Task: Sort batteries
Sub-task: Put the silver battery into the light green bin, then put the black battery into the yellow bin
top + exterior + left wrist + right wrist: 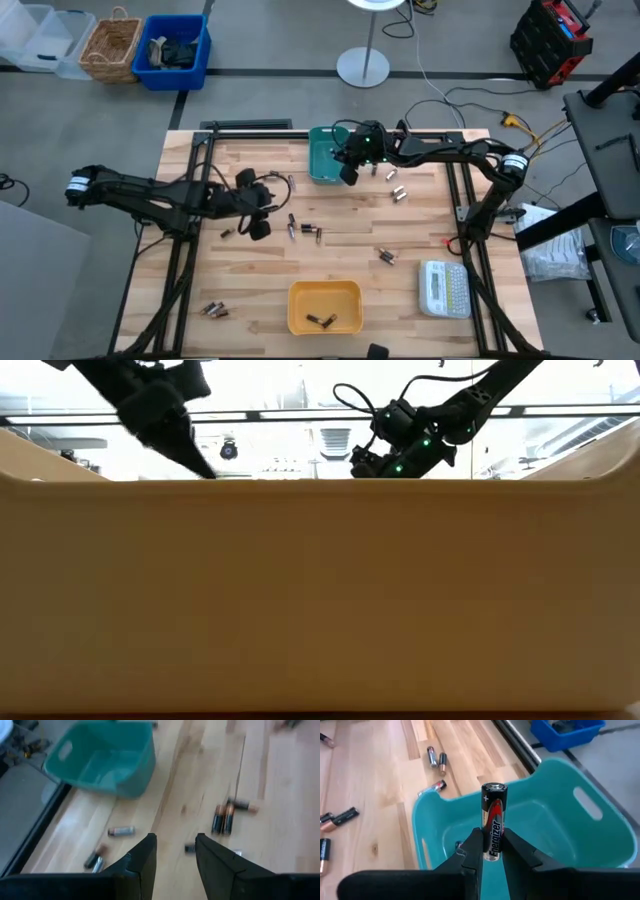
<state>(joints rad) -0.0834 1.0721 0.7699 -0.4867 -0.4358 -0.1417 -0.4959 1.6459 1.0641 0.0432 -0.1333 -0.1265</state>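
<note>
**Two arms over the table, one battery held at the teal bin**

We are seeing the right arm stretching from the table's right side toward the far middle, its right gripper (490,851) hanging over the teal bin (600,827). Its fingers are pinching a black and red battery (493,827) upright, plus end up, above the bin's open inside.

We are seeing the left arm reaching in from the left, low across the wood, with the left gripper (175,852) hovering at mid-table. Its fingers are standing slightly apart and gripping nothing.

Loose batteries (304,230) are lying scattered on the wooden table (420,225): a few just right of the left gripper, some right of the teal bin, a few at the near left corner. Two more are sitting in the yellow bin (324,306) at the near edge. We are also seeing a white label maker (443,288) at near right.
</note>
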